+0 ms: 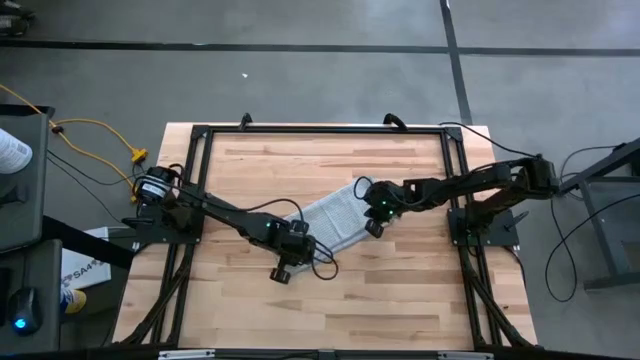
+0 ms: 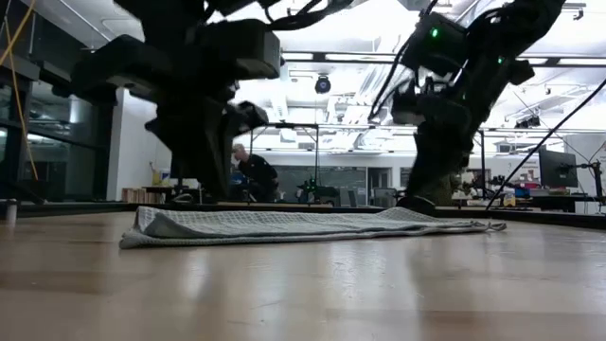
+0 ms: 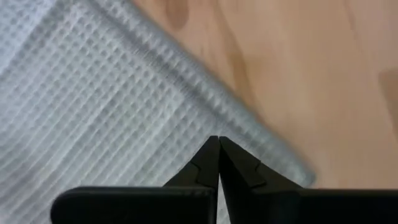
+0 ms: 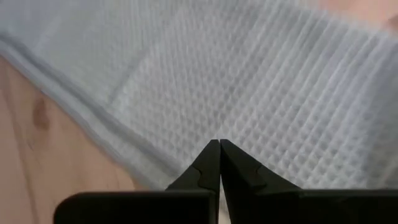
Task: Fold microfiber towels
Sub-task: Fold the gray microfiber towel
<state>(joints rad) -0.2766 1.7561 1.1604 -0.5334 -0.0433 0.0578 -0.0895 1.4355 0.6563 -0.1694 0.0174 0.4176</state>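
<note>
My left claw (image 3: 218,144) and right claw (image 4: 219,147) pinched closed, empty, over towel (image 1: 335,215) ends; I'd open, grip corners squarely before folding

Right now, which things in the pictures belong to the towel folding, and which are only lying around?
Belong to the job:
- microfiber towel, flat on the wooden table
- left claw, shut, over the towel near one edge
- right claw, shut, over the towel's other end

Only lying about:
- yellow cable on the floor beside the table
- person in the room behind
</note>
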